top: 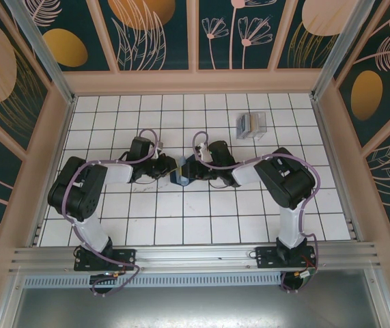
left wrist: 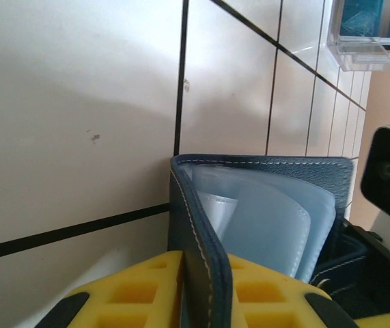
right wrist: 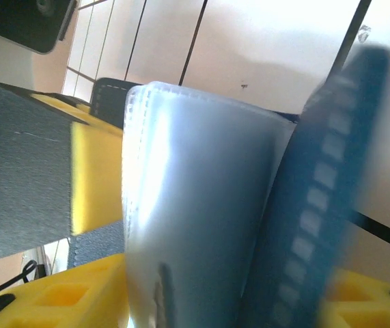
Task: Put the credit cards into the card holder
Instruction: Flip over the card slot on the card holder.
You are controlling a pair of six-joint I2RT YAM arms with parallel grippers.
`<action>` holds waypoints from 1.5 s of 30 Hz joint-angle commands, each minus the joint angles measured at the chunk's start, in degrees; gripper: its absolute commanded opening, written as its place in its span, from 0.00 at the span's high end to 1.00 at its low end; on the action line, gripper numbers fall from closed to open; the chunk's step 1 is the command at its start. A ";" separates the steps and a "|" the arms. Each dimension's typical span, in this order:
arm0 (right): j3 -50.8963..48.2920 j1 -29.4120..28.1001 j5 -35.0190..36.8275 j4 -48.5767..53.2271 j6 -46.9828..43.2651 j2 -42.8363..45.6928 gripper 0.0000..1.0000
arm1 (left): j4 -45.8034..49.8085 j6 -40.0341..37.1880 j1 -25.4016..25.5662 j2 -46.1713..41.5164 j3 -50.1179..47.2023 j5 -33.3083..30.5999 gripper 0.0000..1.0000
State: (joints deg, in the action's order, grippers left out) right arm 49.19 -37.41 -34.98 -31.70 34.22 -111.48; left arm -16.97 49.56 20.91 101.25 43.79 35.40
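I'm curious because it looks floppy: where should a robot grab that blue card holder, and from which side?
Probably the stiff leather cover of the card holder, coming edge-on with one finger on each face, as the left gripper does. It stands open on edge, and its clear sleeves look too limp to hold.

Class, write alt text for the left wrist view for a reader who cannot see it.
The left end effector clamps one cover of the open navy card holder, pale blue sleeves showing inside. Behind lie the white tiled table and a clear rack.
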 commanded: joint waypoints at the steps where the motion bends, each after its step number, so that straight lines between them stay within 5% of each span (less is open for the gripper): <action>1: -2.31 0.97 0.62 2.81 1.26 -0.93 0.48 | -1.70 -0.91 -0.33 -1.33 0.02 -0.42 0.82; 19: -7.86 4.30 4.03 -0.31 3.59 4.17 0.31 | -1.46 -0.95 -0.38 -1.98 0.65 -0.73 0.92; 32: -12.19 3.62 29.56 13.66 1.86 24.95 0.30 | -0.27 -1.52 -0.42 -2.32 1.26 0.18 0.86; 39: -5.47 -1.17 14.41 10.55 1.76 21.03 0.44 | -1.48 -1.23 -0.42 -2.68 0.03 0.17 0.83; 45: -3.15 -2.76 8.72 7.65 6.37 15.00 0.54 | -3.68 -0.02 -0.43 -2.67 -0.96 0.78 0.79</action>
State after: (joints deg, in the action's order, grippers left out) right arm 44.21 -40.03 -21.23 -22.17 38.20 -93.91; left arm -17.39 48.88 20.91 99.90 43.79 35.16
